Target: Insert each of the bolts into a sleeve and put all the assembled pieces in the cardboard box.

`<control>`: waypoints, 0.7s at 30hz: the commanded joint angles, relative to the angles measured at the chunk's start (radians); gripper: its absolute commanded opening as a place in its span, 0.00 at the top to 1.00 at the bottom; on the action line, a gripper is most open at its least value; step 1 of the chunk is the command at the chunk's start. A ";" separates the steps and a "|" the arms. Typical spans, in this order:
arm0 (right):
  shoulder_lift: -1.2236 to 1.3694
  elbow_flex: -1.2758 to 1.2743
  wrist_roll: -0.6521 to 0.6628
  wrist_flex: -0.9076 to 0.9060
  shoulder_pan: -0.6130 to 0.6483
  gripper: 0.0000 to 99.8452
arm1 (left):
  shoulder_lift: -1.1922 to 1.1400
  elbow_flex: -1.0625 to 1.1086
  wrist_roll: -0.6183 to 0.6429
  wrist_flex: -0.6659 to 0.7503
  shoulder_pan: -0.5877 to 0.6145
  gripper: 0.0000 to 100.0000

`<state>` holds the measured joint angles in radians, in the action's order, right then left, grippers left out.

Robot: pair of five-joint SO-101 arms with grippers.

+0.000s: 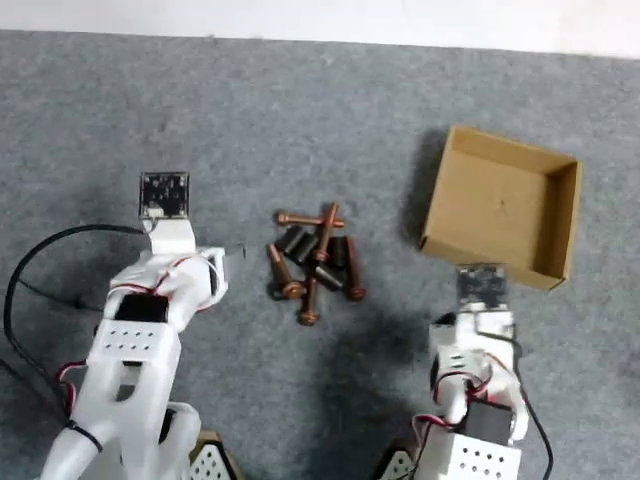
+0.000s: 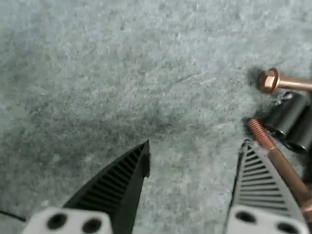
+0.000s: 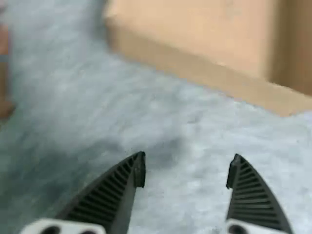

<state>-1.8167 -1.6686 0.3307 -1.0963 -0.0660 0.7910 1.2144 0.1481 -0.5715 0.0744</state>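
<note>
My left claw (image 2: 195,146) is spread wide with nothing between its tips, just beside the pile of copper bolts (image 1: 312,262) and dark sleeves (image 1: 291,241). These lie loose on the grey worktop (image 1: 300,120) at the centre of the high view. My right claw (image 3: 189,158) gapes wide too, holding nothing, near the cardboard box (image 1: 500,200) at the frame's right.
</note>
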 commanded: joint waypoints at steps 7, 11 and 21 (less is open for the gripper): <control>0.320 0.351 -0.026 0.038 0.547 0.75 | -0.002 0.002 -0.020 0.044 0.013 0.73; 0.785 0.550 -0.055 0.174 0.599 0.75 | -0.004 0.005 -0.020 0.083 0.013 0.73; 1.489 0.952 -0.126 0.369 0.740 0.75 | -0.004 0.018 -0.018 0.110 0.013 0.73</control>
<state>-0.4296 -0.8186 0.2140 -0.7725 0.6276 0.7879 1.2421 0.1373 -0.4810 0.0744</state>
